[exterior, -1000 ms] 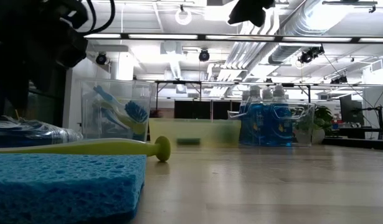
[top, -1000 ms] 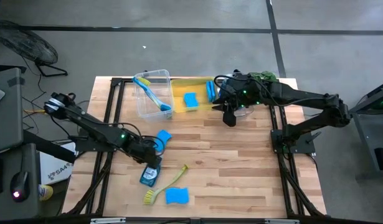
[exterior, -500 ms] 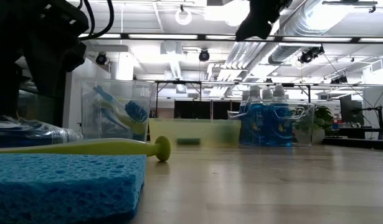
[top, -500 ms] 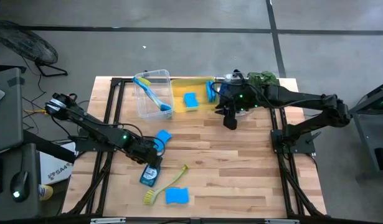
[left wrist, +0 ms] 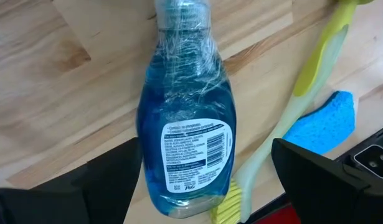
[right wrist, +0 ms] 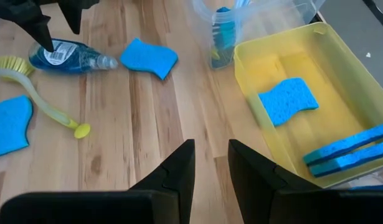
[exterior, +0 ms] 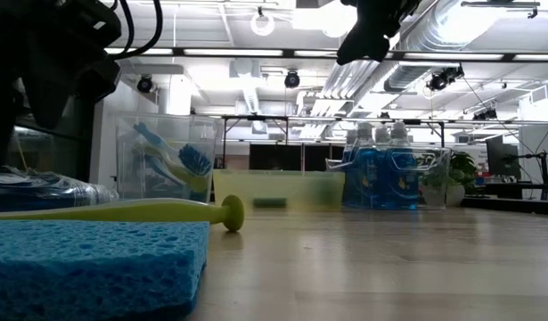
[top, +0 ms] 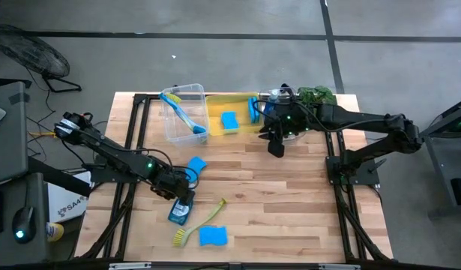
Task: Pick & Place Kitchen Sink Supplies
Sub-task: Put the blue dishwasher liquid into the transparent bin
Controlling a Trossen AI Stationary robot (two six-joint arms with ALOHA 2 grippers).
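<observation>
Surface: wooden table [top: 290,202] on a black frame, grey floor around it; the low view alone shows the room behind, with ceiling lights and ducts.

Left arm: reaches across the table's left half. Left gripper [top: 178,196] is low over a soap bottle [top: 181,211] lying flat on the wood. The left wrist view shows the fingers [left wrist: 316,174] spread wide to either side of the bottle [left wrist: 186,134], holding nothing; label up, neck pointing away.

Loose items, left to centre: sponge [top: 195,165] just beyond the gripper; yellow-green brush [top: 200,224] lying beside the bottle; second sponge [top: 213,237] at the near edge, beside the brush head. In the low view this sponge [exterior: 91,267] fills the foreground, with the brush handle [exterior: 122,210] behind it.

Bins, far edge: clear bin [top: 184,112] with a blue brush [top: 184,112] inside; yellow bin [top: 241,101] beside it. The right wrist view shows one sponge [right wrist: 288,99] flat in it and two [right wrist: 347,157] on edge at its wall. The low view best shows upright soap bottles [exterior: 380,174] in another clear bin.

Right arm: extends from the right. Right gripper [top: 275,146] hangs above bare wood near the yellow bin, fingers [right wrist: 172,174] slightly parted and empty.

Plant [top: 318,94] at the far right corner.
</observation>
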